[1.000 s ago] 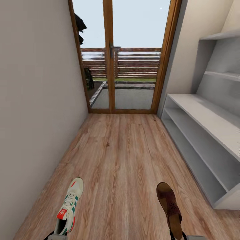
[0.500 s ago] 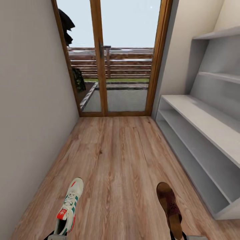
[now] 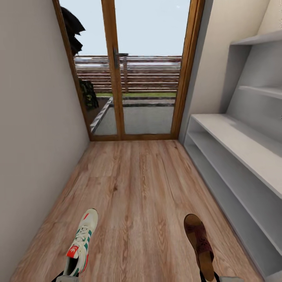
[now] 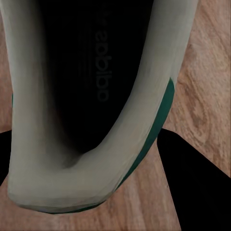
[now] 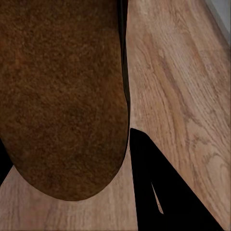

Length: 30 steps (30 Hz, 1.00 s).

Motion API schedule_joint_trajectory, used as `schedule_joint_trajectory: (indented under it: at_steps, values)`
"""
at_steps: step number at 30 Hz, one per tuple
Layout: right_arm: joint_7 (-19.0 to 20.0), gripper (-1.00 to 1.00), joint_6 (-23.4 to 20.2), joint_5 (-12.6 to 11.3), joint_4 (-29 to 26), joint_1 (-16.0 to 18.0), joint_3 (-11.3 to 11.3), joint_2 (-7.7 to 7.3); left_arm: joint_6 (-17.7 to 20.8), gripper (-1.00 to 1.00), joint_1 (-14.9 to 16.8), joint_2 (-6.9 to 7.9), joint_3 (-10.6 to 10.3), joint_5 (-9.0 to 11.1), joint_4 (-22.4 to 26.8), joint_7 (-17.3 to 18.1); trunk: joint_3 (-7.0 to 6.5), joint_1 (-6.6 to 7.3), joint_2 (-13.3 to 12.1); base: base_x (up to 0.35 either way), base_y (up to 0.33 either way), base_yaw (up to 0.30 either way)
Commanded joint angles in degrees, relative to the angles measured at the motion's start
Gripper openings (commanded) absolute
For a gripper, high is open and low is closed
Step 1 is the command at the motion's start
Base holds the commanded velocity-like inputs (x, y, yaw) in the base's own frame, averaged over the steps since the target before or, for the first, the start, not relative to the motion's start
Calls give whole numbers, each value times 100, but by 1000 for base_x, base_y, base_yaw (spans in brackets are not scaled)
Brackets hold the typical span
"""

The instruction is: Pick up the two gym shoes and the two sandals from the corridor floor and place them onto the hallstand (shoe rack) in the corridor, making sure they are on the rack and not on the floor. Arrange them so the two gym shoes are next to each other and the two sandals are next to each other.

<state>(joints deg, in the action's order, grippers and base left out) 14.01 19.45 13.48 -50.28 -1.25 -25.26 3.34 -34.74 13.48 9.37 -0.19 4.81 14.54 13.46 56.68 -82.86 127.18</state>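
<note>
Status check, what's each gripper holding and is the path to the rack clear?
Left gripper shut on gym shoe. Right gripper shut on sandal. Hallstand ahead to the right, shelves bare. Nothing showing on the corridor floor between.

White gym shoe point(image 3: 81, 243) — green stripes, red-orange tongue label. Brown sandal point(image 3: 199, 241), dark insole. Light brown wood-grain floor point(image 3: 145, 188); pale grey-white hallstand point(image 3: 243, 145) — right.

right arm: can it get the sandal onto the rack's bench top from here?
Probably not yet. The right hand holds the sandal low at the robot's front, while the rack stands off to the right across open floor.
</note>
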Motion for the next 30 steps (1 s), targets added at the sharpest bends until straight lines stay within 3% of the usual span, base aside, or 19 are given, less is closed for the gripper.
schedule_joint_trajectory:
  at_steps: [1,16,30]
  values:
    - [41,-100,6,14,-9,2,-32,8,-6,-100,3,2,2,53,-4,52,4,-3,2,339,0,-156]
    - [40,-100,6,14,-9,2,-32,8,-6,-100,3,2,2,55,-4,52,4,-3,2,339,0,-233]
    - [43,-100,6,14,-22,2,-32,8,-6,-100,4,3,2,55,-4,52,4,-3,2,339,0,-23]
